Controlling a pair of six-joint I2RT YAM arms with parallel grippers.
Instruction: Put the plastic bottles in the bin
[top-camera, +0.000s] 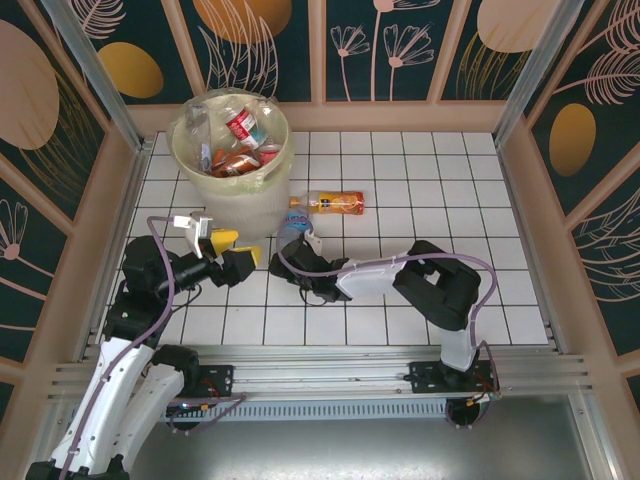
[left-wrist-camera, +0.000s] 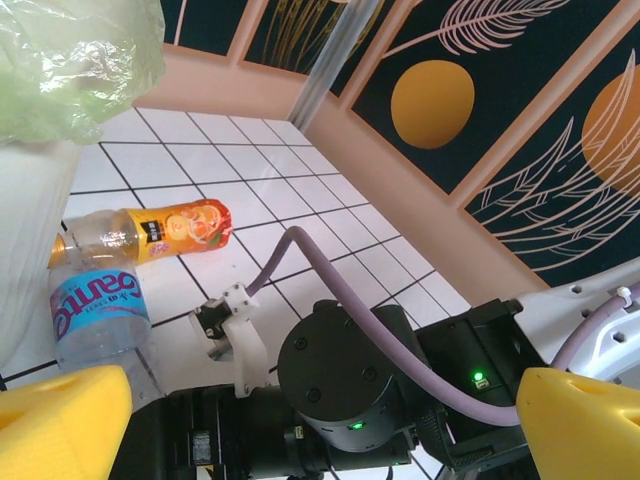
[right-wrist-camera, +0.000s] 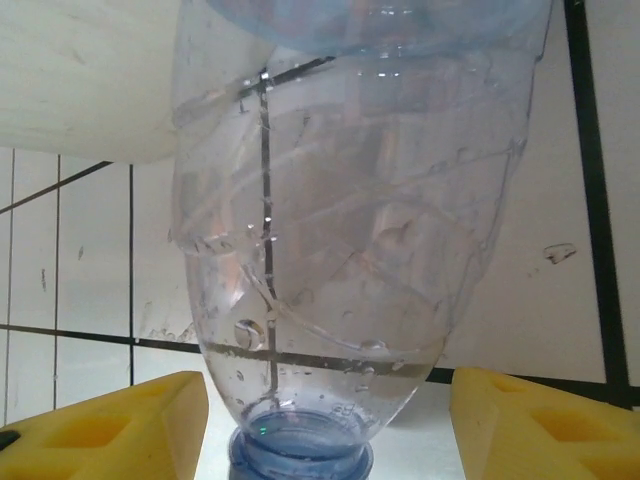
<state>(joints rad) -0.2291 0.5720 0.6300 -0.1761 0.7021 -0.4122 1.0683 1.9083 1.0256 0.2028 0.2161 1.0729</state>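
Right gripper (right-wrist-camera: 325, 430): jaws partly open, one yellow finger on each side of the cap end of the blue-labelled bottle (right-wrist-camera: 340, 250). A gap shows on both sides, so no grip is judged to exist yet.

Position of the bottle, top view: it lies on the tiled table (top-camera: 430, 190) at 12 o'clock from the right gripper and just beside the foot of the bin (top-camera: 255, 205). The bin is at 10 to 11 o'clock from the bottle.

Long axis: it runs roughly 12 to 6, in line with the gripper's approach. The blue cap is at 6, toward the wrist, and the base is at 12. The jaws therefore close across the narrow neck, not across the body.

Second item: the orange-labelled bottle (top-camera: 335, 203) lies at 1 o'clock from the right gripper. Its axis runs 9 to 3, with the neck toward the bin.

Left gripper (top-camera: 228, 250): jaws fully spread, empty, at 9 o'clock from the blue-labelled bottle. The right arm is the nearer to both bottles.
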